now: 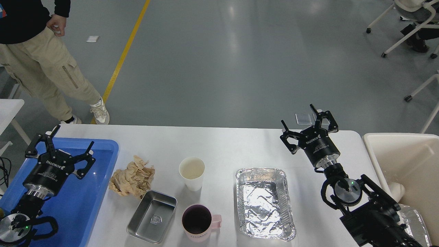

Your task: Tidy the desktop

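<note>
Smooth white bench [223,144]: crumpled brown paper [132,176] at 9 o'clock, creased foil tray [264,202] at 3. Left gripper [58,145] and right gripper [305,125] jaws spread wide, empty.
</note>
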